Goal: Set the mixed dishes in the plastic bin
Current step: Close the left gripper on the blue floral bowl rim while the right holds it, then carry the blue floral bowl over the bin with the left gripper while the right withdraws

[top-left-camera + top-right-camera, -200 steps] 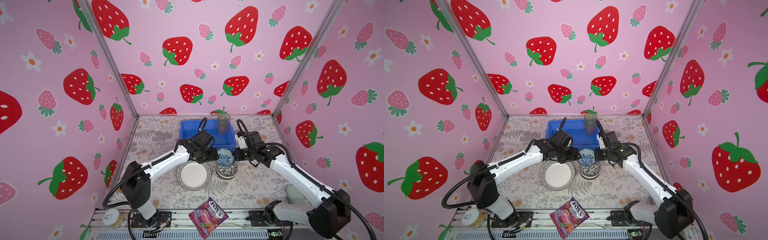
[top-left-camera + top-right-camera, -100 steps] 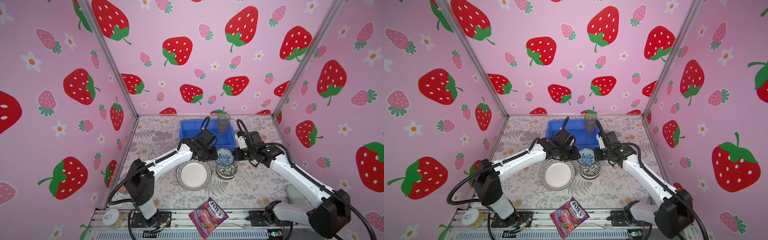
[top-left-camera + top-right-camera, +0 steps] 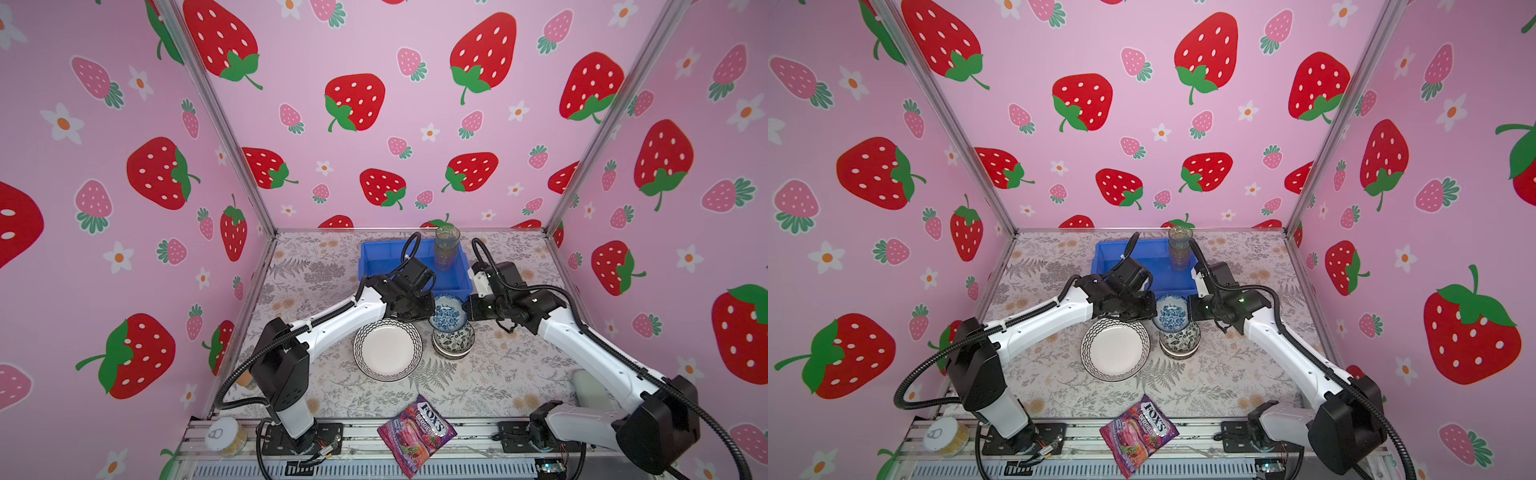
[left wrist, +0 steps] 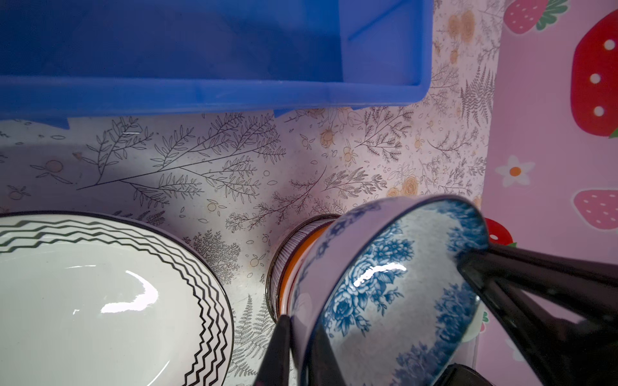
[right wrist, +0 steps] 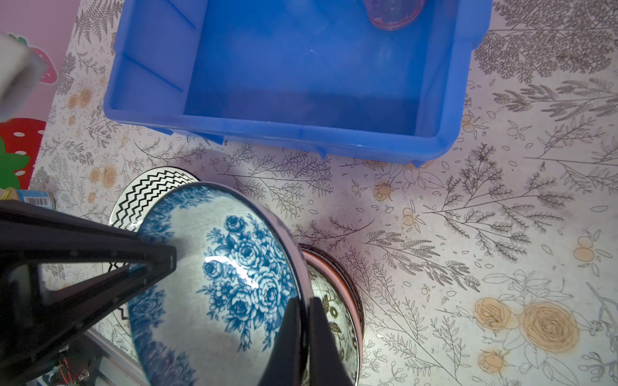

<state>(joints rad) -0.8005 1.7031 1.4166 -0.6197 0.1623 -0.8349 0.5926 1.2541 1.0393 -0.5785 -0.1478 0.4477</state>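
While both arms reached in toward the middle of the table, the left gripper had its jaws pinched on the rim of the blue-flowered bowl, one finger inside and one outside. The right gripper pinched the opposite side of the same rim in the same way. Between them the bowl was steeply tilted, its inside turned toward the top views, just above a stack of other bowls; whether it touched the stack could not be told. A zigzag-rimmed plate lay flat just beside the stack, on the left arm's side. The bin sat behind them near the back wall, apart from the bowl, with nested glasses standing upright at its far right corner. A candy bag lay at the table's front edge.
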